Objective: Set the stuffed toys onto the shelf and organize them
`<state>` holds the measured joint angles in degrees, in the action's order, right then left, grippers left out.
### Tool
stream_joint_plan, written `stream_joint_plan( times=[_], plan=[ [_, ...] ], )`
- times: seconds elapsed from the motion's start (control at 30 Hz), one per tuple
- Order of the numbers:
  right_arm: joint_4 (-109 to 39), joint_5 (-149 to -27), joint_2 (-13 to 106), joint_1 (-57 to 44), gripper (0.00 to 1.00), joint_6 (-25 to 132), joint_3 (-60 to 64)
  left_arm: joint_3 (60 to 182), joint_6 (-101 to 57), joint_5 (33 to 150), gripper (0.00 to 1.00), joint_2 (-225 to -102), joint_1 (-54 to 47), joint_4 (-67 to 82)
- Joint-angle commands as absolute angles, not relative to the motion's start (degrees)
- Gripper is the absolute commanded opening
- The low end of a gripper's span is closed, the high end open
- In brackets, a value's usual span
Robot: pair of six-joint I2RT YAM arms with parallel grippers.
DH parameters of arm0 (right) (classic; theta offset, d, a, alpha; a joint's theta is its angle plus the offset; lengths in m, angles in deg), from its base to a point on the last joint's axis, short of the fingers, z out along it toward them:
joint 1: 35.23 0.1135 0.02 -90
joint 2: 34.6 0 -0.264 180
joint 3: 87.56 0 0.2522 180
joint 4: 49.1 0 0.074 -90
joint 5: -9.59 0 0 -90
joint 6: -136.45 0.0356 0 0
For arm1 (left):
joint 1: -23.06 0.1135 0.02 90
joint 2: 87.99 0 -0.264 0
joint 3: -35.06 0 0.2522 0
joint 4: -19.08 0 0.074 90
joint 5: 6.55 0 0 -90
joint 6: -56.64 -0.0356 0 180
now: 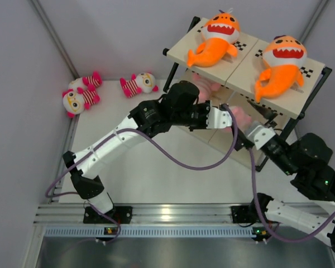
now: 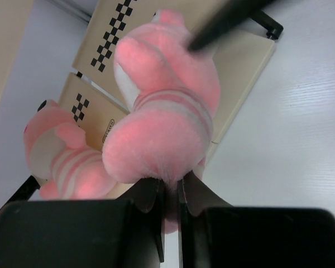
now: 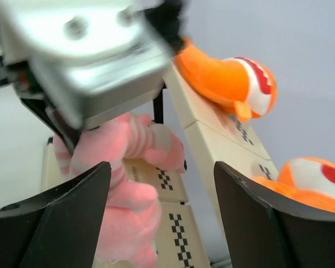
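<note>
Toys sat in three places. On the shelf (image 1: 243, 70), at the upper right of the top view, the first shark (image 1: 215, 42) and the second shark (image 1: 282, 64) each lay on a top board. At the upper left, the left striped doll (image 1: 81, 96) and the right striped doll (image 1: 138, 84) lay on the table (image 1: 156, 178), near each other the right one close beside the shelf.

From above, both pink dolls were mostly hidden by the left arm and the top boards, with only slivers of pink showing. In the left wrist view, the left end effector (image 2: 170, 190) was pinched nearly closed on the underside of the pink doll (image 2: 162, 111). This doll filled the frame's centre, with a blurred dark bar crossing its head. The second pink doll (image 2: 61, 159) lay at the lower left on a checker-marked board, its lower part cut off by the end effector's body.

The right end effector (image 3: 162, 184) was spread wide and held nothing. Blurred left-arm hardware blocked the upper left of its view.
</note>
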<state>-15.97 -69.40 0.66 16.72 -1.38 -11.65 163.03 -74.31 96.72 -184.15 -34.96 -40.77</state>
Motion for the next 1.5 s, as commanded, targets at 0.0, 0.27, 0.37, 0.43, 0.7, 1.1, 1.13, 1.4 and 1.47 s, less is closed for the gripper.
stream_joint_plan(
  times=[0.0,0.27,0.37,0.43,0.7,1.1,1.13,1.4,1.47],
  plan=[
    [-11.98,-65.49,0.46,16.19,0.76,7.59,-2.11,161.24,-80.18,89.78,0.0,-181.78,-36.35,-37.67],
    [-9.75,-58.7,5.65,16.19,0.8,21.04,11.26,143.95,-101.72,84.06,0.0,-173.34,-38.72,-27.23],
    [-11.26,-59.05,6.7,16.19,0.79,23.42,14.52,140.85,-106.56,77.22,0.0,-174.12,-42.06,-18.02],
    [-10.82,-59.23,7.32,16.28,0.79,23.25,15.76,139.88,-107.62,72.49,0.0,-174.74,-44.96,-13.0],
    [-10.46,-59.14,7.06,16.19,0.8,21.4,14.71,134.51,-115.62,62.89,0.0,-178.6,-48.92,11.97],
    [-9.5,-60.81,5.21,16.19,0.8,24.91,12.34,137.66,-118.79,65.34,0.0,-193.01,-47.69,19.03],
    [-9.5,-60.81,4.78,16.19,0.8,25.09,11.29,139.41,-118.27,64.91,0.0,-195.72,-47.34,19.03],
    [-9.77,-61.78,3.63,16.1,0.81,27.38,9.96,138.76,-115.89,65.25,0.56,-196.55,-45.84,19.03],
    [-9.59,-61.6,3.63,16.19,0.81,27.47,10.14,136.19,-115.63,65.6,0.65,-193.29,-46.02,19.03]
  ],
)
